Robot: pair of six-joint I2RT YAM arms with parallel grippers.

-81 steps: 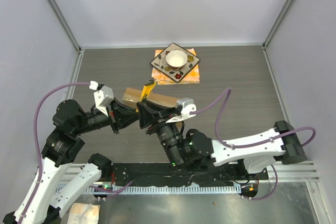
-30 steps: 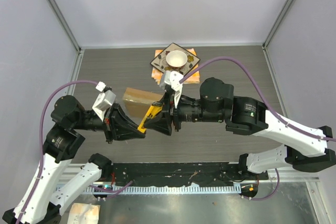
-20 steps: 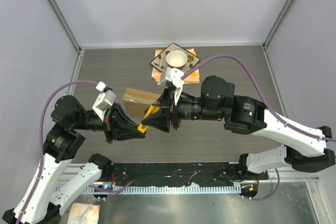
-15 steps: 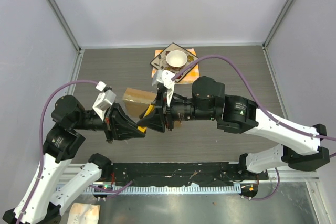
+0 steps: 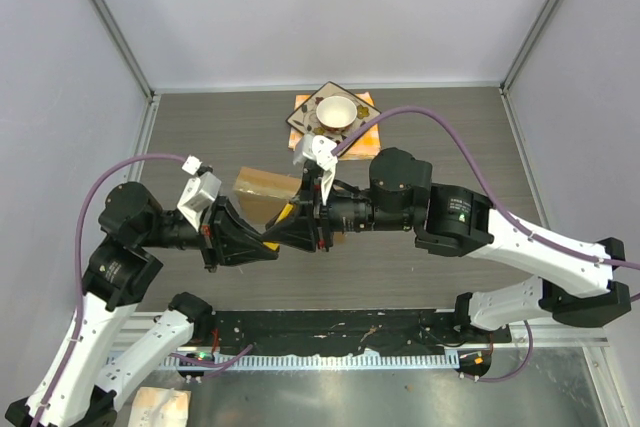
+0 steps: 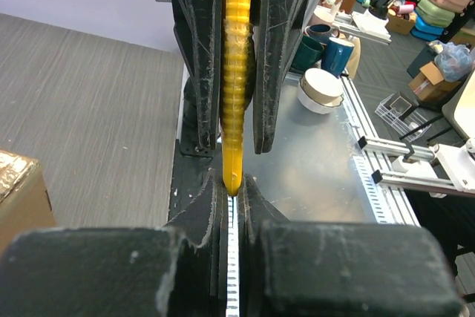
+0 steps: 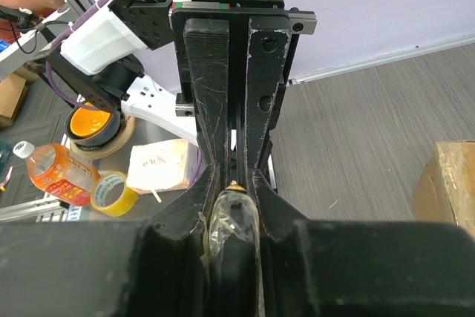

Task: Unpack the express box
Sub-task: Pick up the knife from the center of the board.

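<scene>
The cardboard box (image 5: 258,190) sits on the counter (image 5: 450,137) just beyond the yellow cutter (image 6: 237,72), which runs crosswise between the left pincer (image 6: 234,183) clenched on its tip and the right pincer (image 7: 234,187) clenched on its handle.

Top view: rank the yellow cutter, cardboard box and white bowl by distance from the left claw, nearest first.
1. yellow cutter: gripped in the left claw, slanting away toward the right.
2. cardboard box: just beyond the claw, mid-table.
3. white bowl: far side, on the patterned plate.
</scene>
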